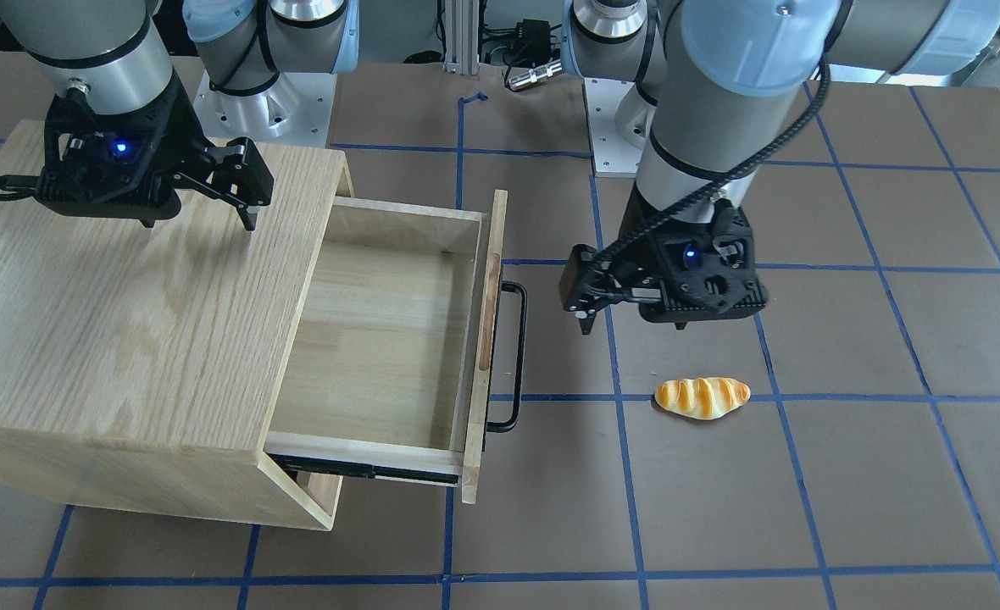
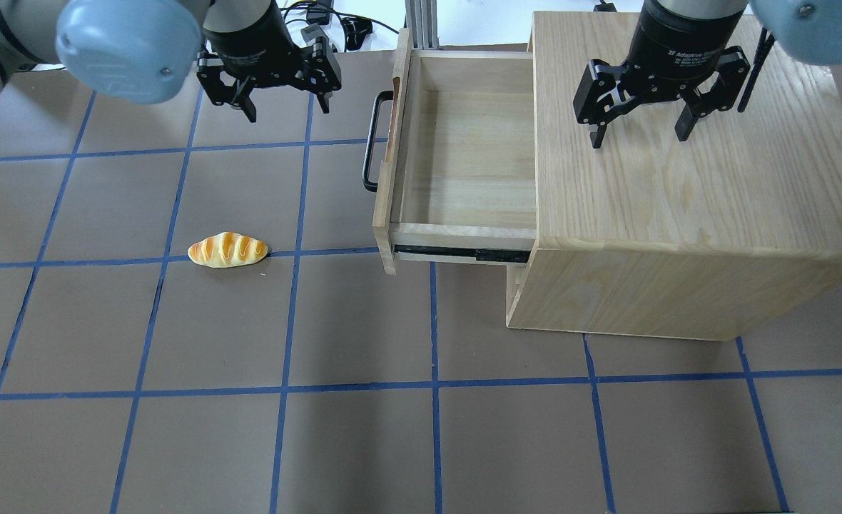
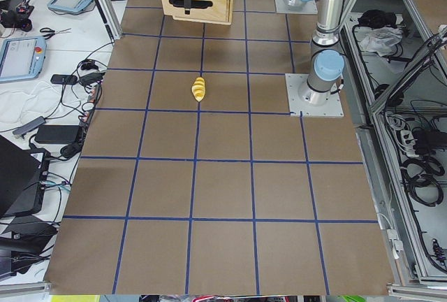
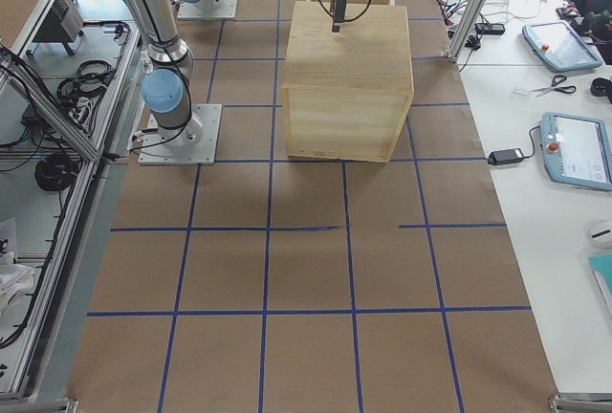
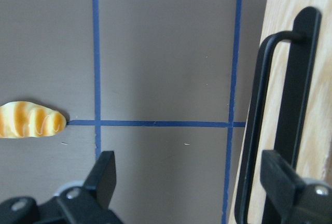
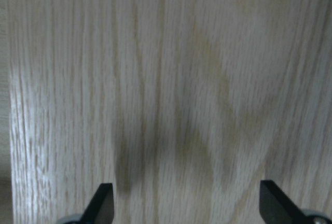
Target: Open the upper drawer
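The upper drawer [image 1: 373, 339] stands pulled far out of the oak cabinet [image 1: 127, 296], and its inside is bare. Its front panel carries a black bar handle [image 1: 517, 356] and an oblong slot. In the overhead view the drawer [image 2: 464, 157] and handle [image 2: 371, 150] show too. My left gripper [image 1: 583, 292] is open and empty, hovering beside the handle without touching it; the left wrist view shows the handle [image 5: 258, 130] near the right finger [image 5: 280, 177]. My right gripper [image 2: 638, 139] is open and empty just above the cabinet top [image 6: 171, 79].
A toy bread roll [image 1: 702, 397] lies on the brown, blue-taped table, out in front of the drawer, and also shows in the overhead view [image 2: 227, 250]. The cabinet's lower part sits under the drawer. The arm bases stand at the table's back edge.
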You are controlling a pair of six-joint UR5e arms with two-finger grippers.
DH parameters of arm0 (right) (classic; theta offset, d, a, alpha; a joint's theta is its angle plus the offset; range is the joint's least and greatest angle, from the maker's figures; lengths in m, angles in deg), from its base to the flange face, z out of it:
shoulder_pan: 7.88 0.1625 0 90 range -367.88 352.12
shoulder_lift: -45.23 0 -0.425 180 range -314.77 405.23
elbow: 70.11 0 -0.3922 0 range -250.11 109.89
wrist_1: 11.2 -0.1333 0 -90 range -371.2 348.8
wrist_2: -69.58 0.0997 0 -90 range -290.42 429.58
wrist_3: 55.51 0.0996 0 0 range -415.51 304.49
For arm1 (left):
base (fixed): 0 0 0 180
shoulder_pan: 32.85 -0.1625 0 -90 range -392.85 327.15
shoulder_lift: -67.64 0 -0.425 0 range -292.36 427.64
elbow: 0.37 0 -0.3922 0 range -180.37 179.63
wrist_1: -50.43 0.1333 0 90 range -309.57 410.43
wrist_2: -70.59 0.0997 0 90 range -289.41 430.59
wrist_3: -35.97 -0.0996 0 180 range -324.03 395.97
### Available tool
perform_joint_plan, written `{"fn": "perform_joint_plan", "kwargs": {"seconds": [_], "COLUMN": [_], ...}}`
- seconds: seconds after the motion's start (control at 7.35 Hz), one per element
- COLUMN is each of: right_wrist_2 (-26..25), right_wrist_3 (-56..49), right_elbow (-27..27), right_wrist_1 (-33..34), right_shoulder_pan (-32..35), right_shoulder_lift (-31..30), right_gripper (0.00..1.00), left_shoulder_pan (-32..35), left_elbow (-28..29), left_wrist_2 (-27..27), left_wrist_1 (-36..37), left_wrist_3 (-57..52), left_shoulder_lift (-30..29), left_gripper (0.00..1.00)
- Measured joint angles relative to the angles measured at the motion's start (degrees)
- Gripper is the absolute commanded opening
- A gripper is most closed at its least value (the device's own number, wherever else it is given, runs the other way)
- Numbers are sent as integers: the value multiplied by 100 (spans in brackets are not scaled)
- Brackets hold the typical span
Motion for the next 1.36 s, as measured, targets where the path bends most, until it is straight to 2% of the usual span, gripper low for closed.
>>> {"fn": "perform_joint_plan", "kwargs": {"seconds": [0.41,0.82,1.36], "right_wrist_2": [0,0,0], "right_wrist_3": [-2,0,-2], "right_elbow": [-2,0,-6], "right_wrist_1": [0,0,0], "right_shoulder_pan": [2,2,2], "right_shoulder_lift": [0,0,0], "right_gripper": [100,100,100], "left_shoulder_pan": [-749,-889,-866], "left_elbow": [26,-340,-602], "left_wrist_2": [33,-207,18], "left_wrist_1": [-415,-586,-593], "left_wrist_3": [-676,-822,-912], "left_shoulder_lift": [281,706,987], "left_gripper": [100,100,100]}}
